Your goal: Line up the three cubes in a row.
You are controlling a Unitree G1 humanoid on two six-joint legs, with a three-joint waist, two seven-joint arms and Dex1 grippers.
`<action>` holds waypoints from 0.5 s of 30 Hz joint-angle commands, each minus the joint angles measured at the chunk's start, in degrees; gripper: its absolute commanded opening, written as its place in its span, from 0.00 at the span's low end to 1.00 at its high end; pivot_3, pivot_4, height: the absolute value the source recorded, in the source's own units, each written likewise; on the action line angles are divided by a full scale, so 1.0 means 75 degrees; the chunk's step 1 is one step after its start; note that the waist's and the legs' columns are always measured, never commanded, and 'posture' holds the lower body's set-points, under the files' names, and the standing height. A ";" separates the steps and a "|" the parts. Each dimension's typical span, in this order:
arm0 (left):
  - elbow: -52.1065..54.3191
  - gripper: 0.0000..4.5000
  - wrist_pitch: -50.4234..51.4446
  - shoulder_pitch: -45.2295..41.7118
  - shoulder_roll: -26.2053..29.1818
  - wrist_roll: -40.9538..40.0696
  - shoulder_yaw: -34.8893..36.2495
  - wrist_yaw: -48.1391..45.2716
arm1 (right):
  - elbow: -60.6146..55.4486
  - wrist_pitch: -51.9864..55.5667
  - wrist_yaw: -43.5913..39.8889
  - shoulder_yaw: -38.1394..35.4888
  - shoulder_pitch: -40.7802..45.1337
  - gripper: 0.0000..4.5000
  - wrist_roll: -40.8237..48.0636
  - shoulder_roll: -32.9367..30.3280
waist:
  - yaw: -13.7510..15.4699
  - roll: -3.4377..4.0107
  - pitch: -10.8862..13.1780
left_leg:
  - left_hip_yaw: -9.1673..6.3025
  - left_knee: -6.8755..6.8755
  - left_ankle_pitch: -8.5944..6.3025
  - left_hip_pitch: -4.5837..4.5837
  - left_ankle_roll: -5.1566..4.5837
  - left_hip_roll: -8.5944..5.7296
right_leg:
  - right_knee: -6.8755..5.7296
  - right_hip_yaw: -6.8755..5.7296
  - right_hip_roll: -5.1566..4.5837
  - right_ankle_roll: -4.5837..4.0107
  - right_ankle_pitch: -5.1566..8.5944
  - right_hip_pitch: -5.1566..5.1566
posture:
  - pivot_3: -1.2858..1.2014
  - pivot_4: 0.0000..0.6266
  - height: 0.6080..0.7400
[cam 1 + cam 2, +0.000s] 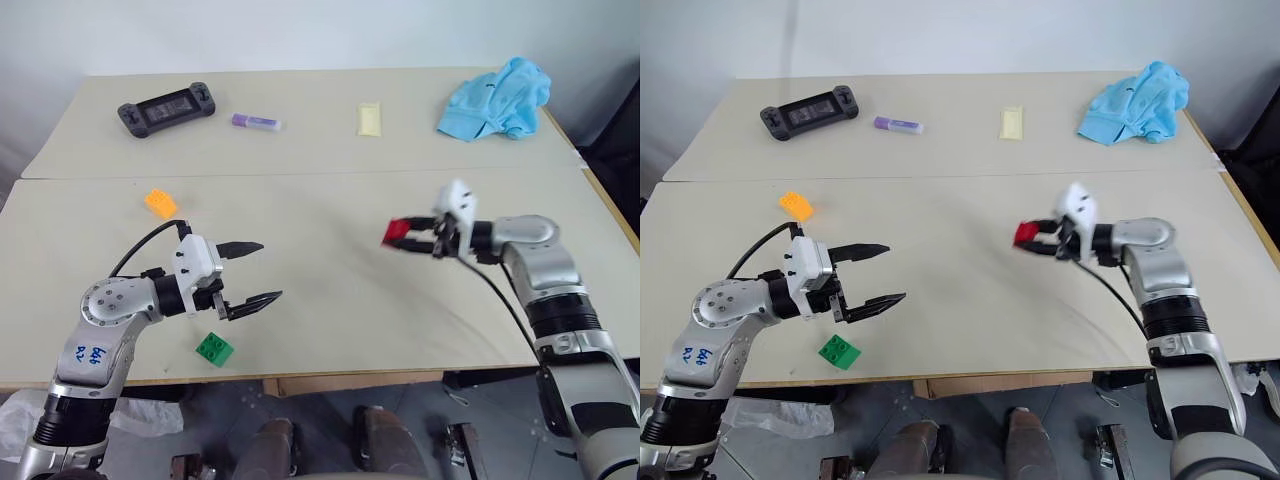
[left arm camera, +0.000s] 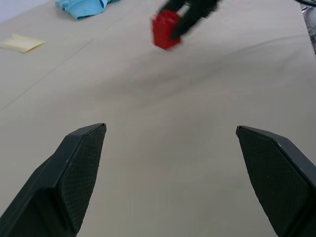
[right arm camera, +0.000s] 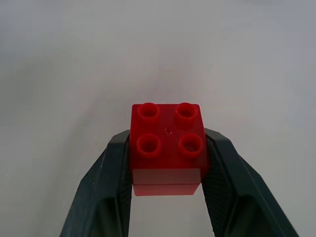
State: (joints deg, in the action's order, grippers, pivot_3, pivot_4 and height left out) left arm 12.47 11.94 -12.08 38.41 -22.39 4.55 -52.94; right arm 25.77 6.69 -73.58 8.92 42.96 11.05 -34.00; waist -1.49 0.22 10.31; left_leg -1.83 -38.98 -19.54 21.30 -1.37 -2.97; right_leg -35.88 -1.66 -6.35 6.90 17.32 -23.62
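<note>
Green cube point(image 1: 215, 348) sits nearest, at counter's point(image 1: 330, 320) near-left edge; orange cube point(image 1: 160, 203) farther back on left. Left end effector point(image 1: 252, 272) hovers btwn them, jaws wide, empty. Right end effector point(image 1: 412, 240) holds red cube point(image 1: 396, 234) above the counter, right of centre.

Left wrist view: nothing btwn its black fingers point(image 2: 74, 173).

Right wrist view: red cube point(image 3: 167, 148) pinched squarely on both sides, studs showing.

Judgement: carry low, set down level w/ green & orange, then release.

Red cube point(image 3: 167, 148): glossy moulded plastic, smooth studs. Left gripper point(image 2: 170, 173) finger pads point(image 2: 81, 168): matt black, fine cross-hatched texture. Table point(image 1: 330, 250): matt beige, smooth. Far right, blue cloth point(image 1: 495, 98): soft, crumpled.
</note>
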 commanded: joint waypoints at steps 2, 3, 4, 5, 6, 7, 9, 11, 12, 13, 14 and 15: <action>0.0064 1.00 -0.0093 -0.0134 0.0008 -0.0028 0.0067 -0.0031 | -0.0179 -0.0045 -0.0522 0.0467 0.0300 0.33 -0.0149 0.0262 | 0.0020 0.0000 0.0000 | -0.0001 -0.0003 0.0000 0.0000 0.0000 0.0000 | 0.0001 0.0000 -0.0003 0.0000 0.0000 0.0001 | 0.52 0.24 1.00; 0.0072 1.00 -0.0085 -0.0140 0.0001 -0.0024 0.0061 -0.0026 | -0.0062 -0.0127 -0.0504 0.0517 0.0363 0.33 -0.0189 0.0377 | 0.0014 0.0000 0.0000 | -0.0004 -0.0003 0.0000 0.0000 0.0001 -0.0003 | 0.0001 -0.0002 -0.0006 0.0000 0.0000 0.0000 | 0.52 0.24 1.00; 0.0076 1.00 -0.0081 -0.0143 -0.0002 -0.0022 0.0058 -0.0024 | 0.0023 -0.0193 -0.0498 0.0543 0.0403 0.33 -0.0224 0.0447 | 0.0014 0.0000 0.0000 | -0.0005 -0.0003 0.0000 0.0000 0.0001 -0.0003 | 0.0001 -0.0002 -0.0006 0.0000 0.0000 0.0001 | 0.52 0.24 1.00; 0.0129 1.00 -0.0061 -0.0113 -0.0006 -0.0031 0.0078 0.0006 | 0.0142 -0.0268 -0.0452 0.0581 0.0436 0.33 -0.0245 0.0625 | 0.0017 0.0000 0.0000 | -0.0007 -0.0003 0.0000 0.0000 0.0001 -0.0003 | 0.0001 -0.0004 -0.0006 0.0000 0.0000 0.0000 | 0.52 0.24 1.00; 0.0166 1.00 -0.0047 -0.0092 -0.0009 -0.0038 0.0093 0.0028 | 0.0223 -0.0308 -0.0427 0.0599 0.0456 0.33 -0.0255 0.0744 | 0.0015 0.0000 0.0000 | -0.0012 -0.0003 -0.0001 0.0000 0.0001 -0.0003 | 0.0001 -0.0009 -0.0006 0.0000 0.0000 0.0001 | 0.52 0.24 1.00; 0.0193 1.00 -0.0038 -0.0075 -0.0010 -0.0043 0.0102 0.0044 | 0.0290 -0.0344 -0.0417 0.0602 0.0473 0.33 -0.0271 0.0832 | 0.0014 0.0000 0.0000 | -0.0014 -0.0002 -0.0001 0.0001 0.0002 -0.0003 | 0.0002 -0.0013 -0.0006 0.0000 0.0000 0.0001 | 0.52 0.24 1.00; 0.0284 1.00 0.0004 0.0026 0.0048 -0.0057 0.0192 0.0092 | 0.0329 -0.0180 -0.0456 0.0600 0.0413 0.33 -0.0234 0.0944 | 0.0009 0.0000 0.0000 | -0.0017 -0.0001 -0.0001 0.0002 0.0002 -0.0003 | 0.0002 -0.0017 -0.0006 -0.0001 0.0000 0.0001 | 0.52 0.24 1.00; 0.0323 1.00 0.0016 0.0105 0.0108 -0.0072 0.0273 0.0107 | 0.0425 -0.0388 -0.0572 0.0673 0.0314 0.33 -0.0330 0.0943 | 0.0004 0.0000 0.0000 | -0.0018 -0.0001 -0.0001 0.0002 0.0003 -0.0004 | 0.0001 -0.0017 -0.0007 -0.0001 0.0000 0.0001 | 0.52 0.24 1.00; 0.0326 1.00 0.0014 0.0119 0.0120 -0.0079 0.0289 0.0108 | 0.0460 -0.0485 -0.0633 0.0709 0.0287 0.33 -0.0364 0.0926 | 0.0006 0.0000 0.0000 | -0.0019 -0.0001 -0.0001 0.0002 0.0003 -0.0004 | 0.0001 -0.0019 -0.0007 -0.0001 0.0000 0.0001 | 0.52 0.24 1.00; 0.0318 1.00 -0.0030 0.0120 0.0118 -0.0060 0.0303 0.0122 | 0.0538 -0.0649 -0.0627 0.0728 0.0271 0.33 -0.0410 0.0936 | 0.0006 0.0000 0.0000 | -0.0019 -0.0001 -0.0001 0.0002 0.0003 -0.0004 | 0.0001 -0.0020 -0.0007 -0.0001 0.0000 0.0002 | 0.52 0.24 1.00; 0.0309 1.00 -0.0063 0.0116 0.0113 -0.0046 0.0309 0.0134 | 0.0600 -0.0753 -0.0620 0.0731 0.0268 0.33 -0.0440 0.0951 | 0.0006 0.0000 0.0000 | -0.0020 -0.0002 -0.0001 0.0002 0.0003 -0.0004 | 0.0002 -0.0021 -0.0007 -0.0001 0.0000 0.0002 | 0.52 0.24 1.00; 0.0318 1.00 -0.0073 0.0121 0.0124 -0.0031 0.0324 0.0143 | 0.0720 -0.0906 -0.0616 0.0749 0.0269 0.33 -0.0499 0.0964 | 0.0007 0.0000 0.0000 | -0.0020 -0.0002 -0.0001 0.0002 0.0003 -0.0004 | 0.0001 -0.0021 -0.0007 -0.0001 0.0000 0.0002 | 0.52 0.24 1.00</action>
State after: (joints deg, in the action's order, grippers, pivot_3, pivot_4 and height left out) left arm 12.84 12.07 -10.99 38.66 -22.34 5.61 -52.18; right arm 30.75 1.92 -77.74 14.80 44.86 7.93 -26.59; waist -1.44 0.22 10.31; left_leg -1.99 -39.00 -19.55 21.31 -1.35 -3.01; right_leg -35.87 -1.82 -6.41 6.89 17.33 -23.60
